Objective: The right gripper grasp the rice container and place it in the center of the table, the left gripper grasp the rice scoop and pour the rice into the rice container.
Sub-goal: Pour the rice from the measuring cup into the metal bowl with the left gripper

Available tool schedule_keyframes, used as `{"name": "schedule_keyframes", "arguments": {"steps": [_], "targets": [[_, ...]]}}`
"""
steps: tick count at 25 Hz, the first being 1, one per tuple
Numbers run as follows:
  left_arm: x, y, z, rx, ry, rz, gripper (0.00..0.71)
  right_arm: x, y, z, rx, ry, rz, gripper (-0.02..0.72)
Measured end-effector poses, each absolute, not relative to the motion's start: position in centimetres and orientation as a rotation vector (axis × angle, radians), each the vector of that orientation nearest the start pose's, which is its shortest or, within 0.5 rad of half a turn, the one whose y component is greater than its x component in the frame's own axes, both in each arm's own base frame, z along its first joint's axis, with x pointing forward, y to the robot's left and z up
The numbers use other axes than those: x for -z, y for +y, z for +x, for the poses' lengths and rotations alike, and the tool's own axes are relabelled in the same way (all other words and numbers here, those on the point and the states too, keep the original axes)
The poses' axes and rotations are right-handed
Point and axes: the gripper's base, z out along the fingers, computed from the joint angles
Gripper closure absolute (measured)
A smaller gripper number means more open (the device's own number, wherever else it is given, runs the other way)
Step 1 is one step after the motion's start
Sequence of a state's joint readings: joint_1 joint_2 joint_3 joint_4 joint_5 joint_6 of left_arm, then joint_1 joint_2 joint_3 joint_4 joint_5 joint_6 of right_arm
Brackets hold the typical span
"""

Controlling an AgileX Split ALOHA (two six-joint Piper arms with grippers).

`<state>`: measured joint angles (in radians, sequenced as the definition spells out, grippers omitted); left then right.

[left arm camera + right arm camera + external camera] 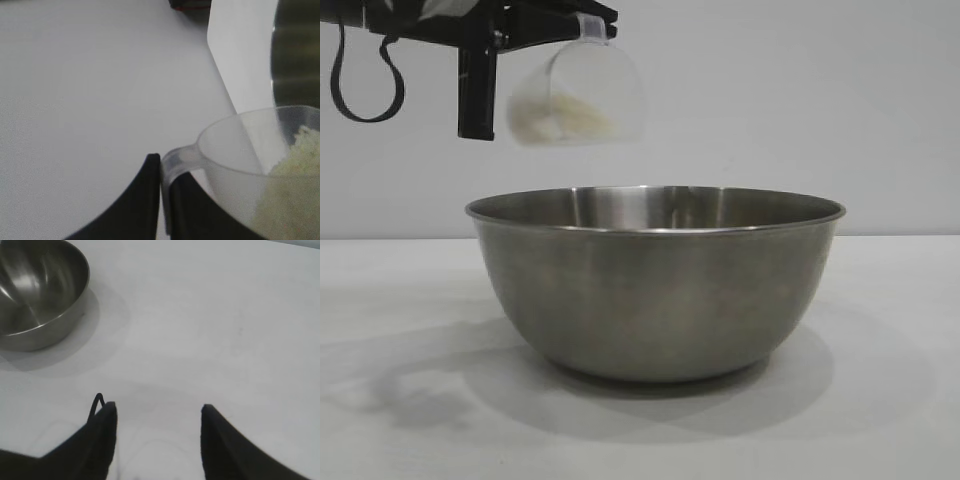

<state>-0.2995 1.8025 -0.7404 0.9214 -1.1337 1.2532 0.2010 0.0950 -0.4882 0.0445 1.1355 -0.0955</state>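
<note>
Exterior view: left gripper (582,35) pinches the scoop (582,95) handle above the bowl (656,280), toward its 10 o'clock rim; tip slowly, keeping rice (565,118) inside the rim; right gripper (159,440) gapes, parked.

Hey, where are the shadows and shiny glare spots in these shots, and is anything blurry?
Exterior view: the rice container throws soft shadows on the table, a bright streak on its inner wall; the rice scoop looks blurred. Left wrist view: the left gripper and scoop handle are soft, close to the lens. Right wrist view: streaky reflections inside the bowl, a shadow beside it; the open right gripper is blurred.
</note>
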Motion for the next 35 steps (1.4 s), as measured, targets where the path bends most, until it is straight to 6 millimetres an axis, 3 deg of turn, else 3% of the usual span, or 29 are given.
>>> {"name": "schedule_keyframes", "arguments": {"steps": [15,23,29,35], "targets": [[-18.2,-16.2,28.5,-0.628,-0.119,1.772,0.710,-26.8,0.5,0.6,-0.113,2.203,-0.330,0.338],[-19.3,-16.6,29.6,-0.700,-0.279,1.808,0.710,-26.8,0.5,0.6,-0.113,2.203,-0.330,0.338],[-20.4,-17.2,28.8,-0.716,-0.422,1.818,0.710,-26.8,0.5,0.6,-0.111,2.203,-0.330,0.338],[-20.6,-17.3,28.8,-0.688,-0.387,1.818,0.710,-26.8,0.5,0.6,-0.111,2.203,-0.328,0.338]]}}
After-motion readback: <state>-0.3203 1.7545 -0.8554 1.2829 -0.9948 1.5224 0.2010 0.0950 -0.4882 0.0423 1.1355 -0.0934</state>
